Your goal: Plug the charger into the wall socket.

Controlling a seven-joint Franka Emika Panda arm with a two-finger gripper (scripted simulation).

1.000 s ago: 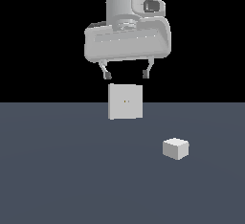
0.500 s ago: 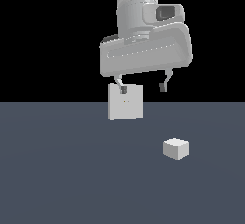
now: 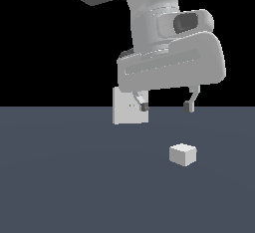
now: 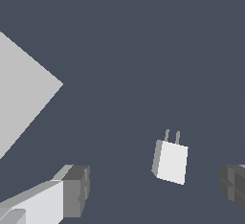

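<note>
Now, step in hand: the arm was going toward the charger (image 3: 183, 154) to pick it up; nothing was grasped yet, so I judge the task was at its beginning.
Tool: the tool (image 3: 166, 106) hung in the air above the counter (image 3: 60, 187), with its two fingers spread wide and nothing between them.
Charger: it lay alone on the counter, lower than the tool and a little toward the exterior view's right, apart from both fingers. In the wrist view the charger (image 4: 171, 161) showed two thin pins on one end, and it sat between the two fingertips but closer to one of them.
Wall socket: the wall socket (image 3: 124, 112) stood upright at the far edge of the counter, toward the exterior view's left of the charger and well apart from it.
How to do it well: I think the tool should first be centred over the block, then lowered with the fingers on the two flat sides and not on the pin end. A grasp near the middle of the body should keep the pins level. Afterwards the pins need to face the two small holes of the plate.
Risk: a finger coming down on top of the block could push it or turn it.
Hard to see: one finger covered part of the socket in the exterior view, and its holes were only tiny marks. The wrist view cut off the plate (image 4: 21, 91) and the right fingertip at the picture border. The pins were not visible in the exterior view.
</note>
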